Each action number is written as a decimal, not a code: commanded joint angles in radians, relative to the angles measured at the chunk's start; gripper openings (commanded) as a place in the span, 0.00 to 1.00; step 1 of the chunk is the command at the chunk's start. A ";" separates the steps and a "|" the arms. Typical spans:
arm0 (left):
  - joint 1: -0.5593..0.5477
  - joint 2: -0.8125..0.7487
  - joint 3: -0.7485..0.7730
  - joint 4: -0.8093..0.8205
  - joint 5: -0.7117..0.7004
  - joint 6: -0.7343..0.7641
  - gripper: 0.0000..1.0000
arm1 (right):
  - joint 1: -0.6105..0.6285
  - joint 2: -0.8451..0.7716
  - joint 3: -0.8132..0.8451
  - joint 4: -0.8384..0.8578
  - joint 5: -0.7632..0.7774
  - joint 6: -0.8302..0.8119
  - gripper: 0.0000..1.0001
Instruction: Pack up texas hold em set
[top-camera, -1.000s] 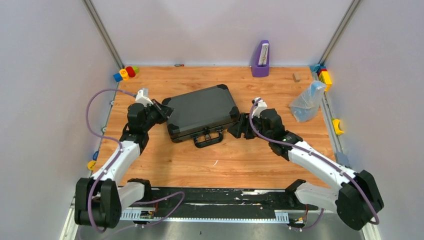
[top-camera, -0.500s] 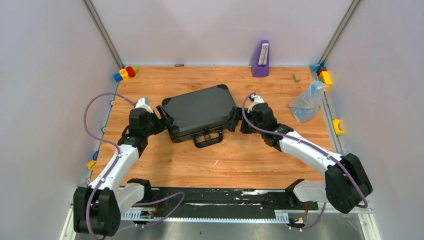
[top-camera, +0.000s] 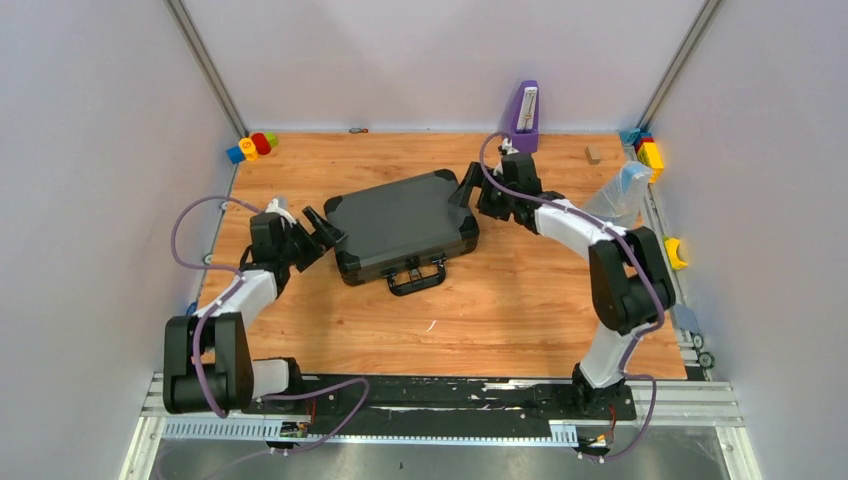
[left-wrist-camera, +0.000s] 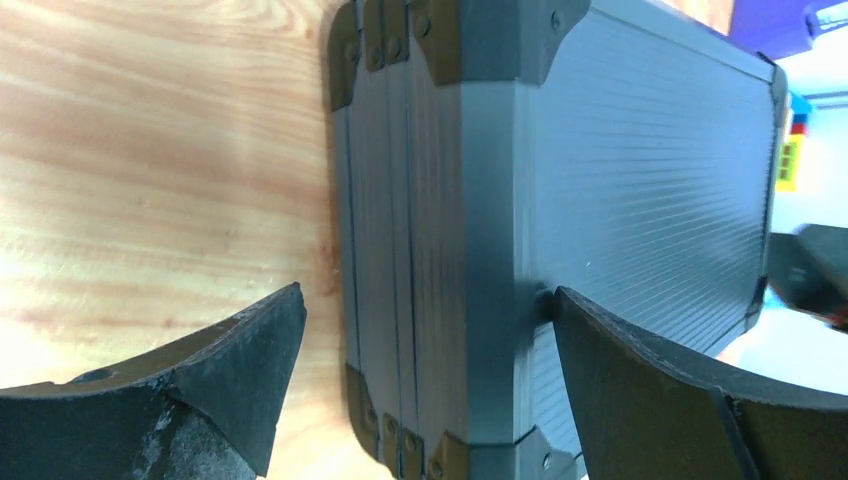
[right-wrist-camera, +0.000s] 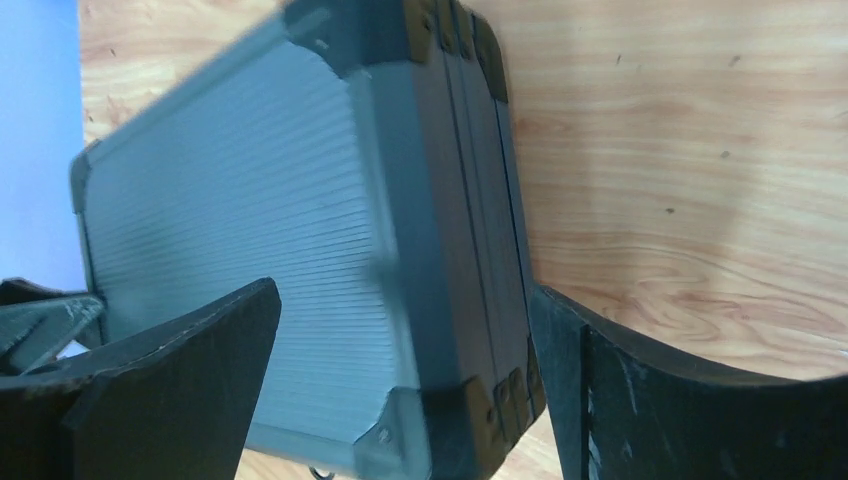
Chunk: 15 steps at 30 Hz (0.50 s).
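Observation:
The black case (top-camera: 400, 222) of the texas hold em set lies shut and flat on the wooden table, its handle (top-camera: 415, 277) towards the arms. My left gripper (top-camera: 322, 235) is open at the case's left end. In the left wrist view the case's side wall (left-wrist-camera: 440, 200) stands between its fingers (left-wrist-camera: 235, 365), with bare wood beside one finger. My right gripper (top-camera: 470, 196) is open at the case's far right corner. The right wrist view shows the case's right end edge between its fingers (right-wrist-camera: 610, 390). Chips, cards, button and die are out of view.
A purple upright holder (top-camera: 522, 118) stands at the back wall. Colourful toy blocks sit at the back left (top-camera: 251, 146) and back right (top-camera: 648, 150). A clear plastic bag (top-camera: 615, 205), a small wooden block (top-camera: 593, 154) and a yellow piece (top-camera: 676, 252) are on the right.
My left gripper opened from shut and now straddles the case's left end. My right arm swung from the case's near right side to its far right corner, jaws wider.

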 joint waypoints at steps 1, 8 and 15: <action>0.022 0.120 0.061 0.123 0.102 0.015 0.97 | -0.036 0.137 0.028 0.002 -0.274 0.066 0.92; 0.012 0.350 0.162 0.204 0.334 0.068 0.61 | 0.024 0.073 -0.255 0.244 -0.418 0.124 0.70; -0.190 0.537 0.373 -0.017 0.317 0.233 0.46 | 0.152 -0.085 -0.444 0.298 -0.366 0.161 0.48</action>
